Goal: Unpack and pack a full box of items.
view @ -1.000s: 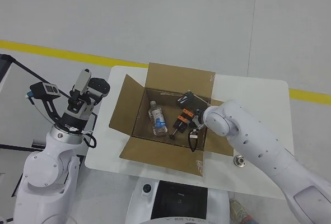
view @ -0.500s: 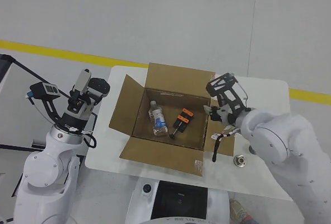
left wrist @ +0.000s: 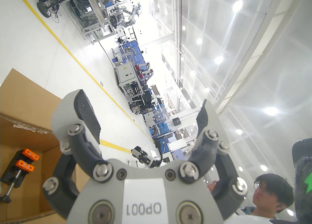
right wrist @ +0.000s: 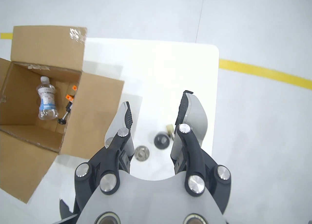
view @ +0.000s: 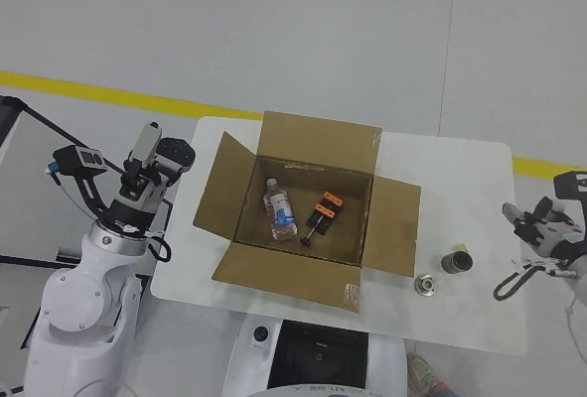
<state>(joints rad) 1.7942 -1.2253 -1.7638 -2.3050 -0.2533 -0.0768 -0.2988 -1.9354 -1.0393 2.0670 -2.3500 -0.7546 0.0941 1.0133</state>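
An open cardboard box stands mid-table, its flaps spread out. Inside lie a clear water bottle and an orange-and-black clamp. The bottle and box also show in the right wrist view, the clamp in the left wrist view. My right gripper hangs open and empty past the table's right edge, high above the table. At the table's left edge my left gripper is open, empty and pointed upward.
On the white table right of the box sit a dark cylinder and a round metal piece. Both show below my right gripper, cylinder and metal piece, beside a small pale roller.
My right arm has lifted out of the box and swung right, beyond the table's right edge. The dark cylinder now shows on the table. The left arm has not moved.
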